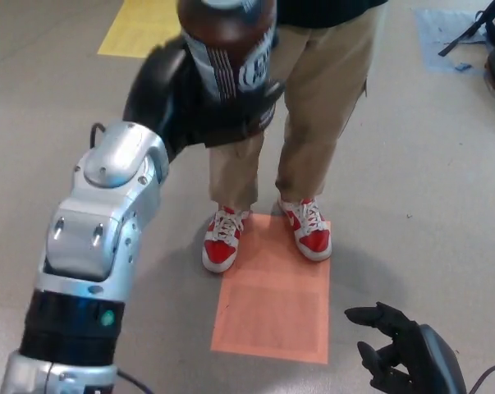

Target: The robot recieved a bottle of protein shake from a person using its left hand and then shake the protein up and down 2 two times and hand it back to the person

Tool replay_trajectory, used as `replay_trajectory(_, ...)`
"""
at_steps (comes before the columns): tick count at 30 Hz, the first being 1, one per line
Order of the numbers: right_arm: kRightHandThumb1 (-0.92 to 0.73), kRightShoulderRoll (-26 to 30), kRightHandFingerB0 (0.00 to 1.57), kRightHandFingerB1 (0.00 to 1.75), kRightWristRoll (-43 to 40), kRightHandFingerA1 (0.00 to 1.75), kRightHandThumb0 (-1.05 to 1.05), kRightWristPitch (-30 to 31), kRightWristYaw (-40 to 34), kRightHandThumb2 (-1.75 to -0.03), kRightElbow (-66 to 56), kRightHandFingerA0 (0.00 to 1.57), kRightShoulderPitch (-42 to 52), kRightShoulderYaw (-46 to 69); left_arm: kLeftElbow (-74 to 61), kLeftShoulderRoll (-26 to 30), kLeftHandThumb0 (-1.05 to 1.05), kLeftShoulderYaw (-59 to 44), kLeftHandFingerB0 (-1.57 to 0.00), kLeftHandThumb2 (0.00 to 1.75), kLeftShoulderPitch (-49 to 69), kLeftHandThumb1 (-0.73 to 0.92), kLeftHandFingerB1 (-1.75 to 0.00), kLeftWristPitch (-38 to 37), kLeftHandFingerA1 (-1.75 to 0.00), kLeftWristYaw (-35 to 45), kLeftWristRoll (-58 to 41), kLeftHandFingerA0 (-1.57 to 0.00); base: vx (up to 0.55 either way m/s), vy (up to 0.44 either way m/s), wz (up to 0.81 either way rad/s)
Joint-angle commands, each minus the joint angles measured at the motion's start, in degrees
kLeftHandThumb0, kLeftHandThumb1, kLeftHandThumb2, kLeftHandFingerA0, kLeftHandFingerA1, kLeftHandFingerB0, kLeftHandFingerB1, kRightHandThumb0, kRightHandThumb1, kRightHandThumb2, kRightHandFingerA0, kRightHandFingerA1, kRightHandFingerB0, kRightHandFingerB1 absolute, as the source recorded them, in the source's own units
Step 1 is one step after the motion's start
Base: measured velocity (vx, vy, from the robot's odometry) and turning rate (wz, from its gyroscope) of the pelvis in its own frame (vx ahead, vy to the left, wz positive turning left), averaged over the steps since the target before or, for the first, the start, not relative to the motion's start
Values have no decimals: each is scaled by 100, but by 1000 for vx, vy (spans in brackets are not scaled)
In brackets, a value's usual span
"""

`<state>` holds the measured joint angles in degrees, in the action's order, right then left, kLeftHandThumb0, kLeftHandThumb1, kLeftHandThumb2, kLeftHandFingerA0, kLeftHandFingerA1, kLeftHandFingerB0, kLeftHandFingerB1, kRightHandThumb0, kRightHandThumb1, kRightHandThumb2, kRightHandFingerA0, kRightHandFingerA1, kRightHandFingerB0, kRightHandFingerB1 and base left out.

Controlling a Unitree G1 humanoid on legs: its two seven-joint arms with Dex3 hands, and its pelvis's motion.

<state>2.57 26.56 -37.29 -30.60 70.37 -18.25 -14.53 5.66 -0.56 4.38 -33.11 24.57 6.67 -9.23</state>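
Bottle (229,49) of protein shake sits high at the top edge of the head view, cap cut off by the frame, clamped in the left hand (199,98).

Largest first: person (313,90) stands facing the robot, tan trousers filling the upper middle, red-and-white shoes (268,234) at the far edge of an orange floor mat (276,308); a yellow mat (144,29) lies farther back on the left. No hand of the person shows.

Left arm (95,246), silver w/ black joints, reaches up from bottom left; its black fingers (247,107) wrap the bottle's lower body from the near side and underneath, holding it tight.

Key relation: bottle's long axis runs roughly upright, tilted a little, w/ the body rising above the fingers and lying btwn robot and person's torso. Left hand is the one on it; right hand is well apart.

Bottle itself: dark brown, white-and-black striped label w/ lettering too blurred to read.

Right hand (403,353), bottom right corner, holds nothing, fingers spread apart.

Probably top of a shake stroke; count can't be judged from here.
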Motion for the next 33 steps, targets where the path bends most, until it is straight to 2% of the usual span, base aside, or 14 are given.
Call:
replay_trajectory(1, -81, 48, 63, 49, -55, 61, -25, -91, -16, -69, -21, 99, 1, 11, 998, 542, -19, 1459, -74, 70, 1704, 80, -98, -411, -111, 424, 1007, -97, 0, 0, 0)
replay_trajectory(4, -81, 103, 62, 49, -123, 61, -24, -142, 66, -69, -57, 97, -30, 71, 784, 545, -23, 1626, -71, 64, 1621, 84, -100, -119, -113, 406, 933, -92, 0, 0, 0)
replay_trajectory(6, -79, 105, 63, 49, -90, 60, -22, -54, 24, -71, -80, 97, -50, 63, -14, 314, -20, 901, -71, 64, 932, 82, -92, 199, -122, 319, 259, -93, 0, 0, 0)
replay_trajectory(9, -79, 86, 63, 50, -77, 60, -22, -54, 6, -71, -80, 97, -80, 55, -394, 47, -21, 278, -71, 66, 432, 80, -91, 364, -122, 151, -146, -97, 0, 0, 5)
replay_trajectory(12, -78, 122, 63, 50, -47, 59, -22, -60, -66, -71, -71, 98, -127, 46, -685, -183, -12, -400, -78, 76, -9, 78, -105, 408, -129, 94, -559, -98, 0, 0, 0)
replay_trajectory(16, -78, 158, 63, 49, -124, 59, -20, -22, 38, -70, -89, 100, -118, 114, -188, -150, -16, -84, -75, 73, 547, 76, -99, 513, -127, 333, -166, -98, 0, 0, 0)
replay_trajectory(18, -80, 166, 64, 49, -144, 61, -24, -29, 81, -68, -70, 100, -121, 140, 433, 70, -17, 449, -76, 70, 1037, 76, -92, 336, -119, 568, 219, -93, 0, 0, 0)
replay_trajectory(20, -81, 159, 64, 48, -170, 61, -25, -11, 153, -67, -72, 100, -124, 170, 680, 196, -18, 790, -77, 71, 1316, 75, -92, 172, -121, 586, 455, -92, 0, 0, 0)
replay_trajectory(23, -81, 158, 64, 48, -222, 60, -24, 8, 276, -67, -67, 99, -189, 241, 487, 222, -21, 571, -72, 73, 929, 76, -96, 381, -122, 594, 183, -92, 0, 0, 0)
replay_trajectory(24, -81, 179, 63, 49, -176, 60, -24, -5, 255, -68, -69, 98, -190, 218, 341, 158, -20, 336, -73, 81, 698, 72, -97, 403, -129, 531, 11, -94, 0, 0, 8)
replay_trajectory(25, -80, 176, 63, 49, -183, 59, -22, -28, 268, -68, -60, 100, -180, 228, 202, 81, -21, 50, -75, 66, 373, 81, -96, 412, -128, 382, -155, -101, 0, 0, 0)
replay_trajectory(29, -80, 162, 63, 48, -147, 58, -23, 45, 209, -67, -75, 101, -164, 224, -168, -50, -16, -495, -79, 73, -241, 79, -102, 447, -129, 263, -375, -99, 0, 0, 0)
replay_trajectory(32, -80, 148, 64, 47, -133, 58, -23, 85, 163, -66, -74, 101, -146, 219, -199, -20, -14, -182, -77, 74, 111, 76, -101, 448, -131, 385, -79, -99, 0, 0, 0)
replay_trajectory(33, -81, 141, 64, 48, -129, 58, -24, 63, 165, -67, -69, 100, -124, 211, -155, 18, -16, -83, -77, 71, 252, 77, -97, 441, -122, 452, -24, -98, 0, 0, 0)
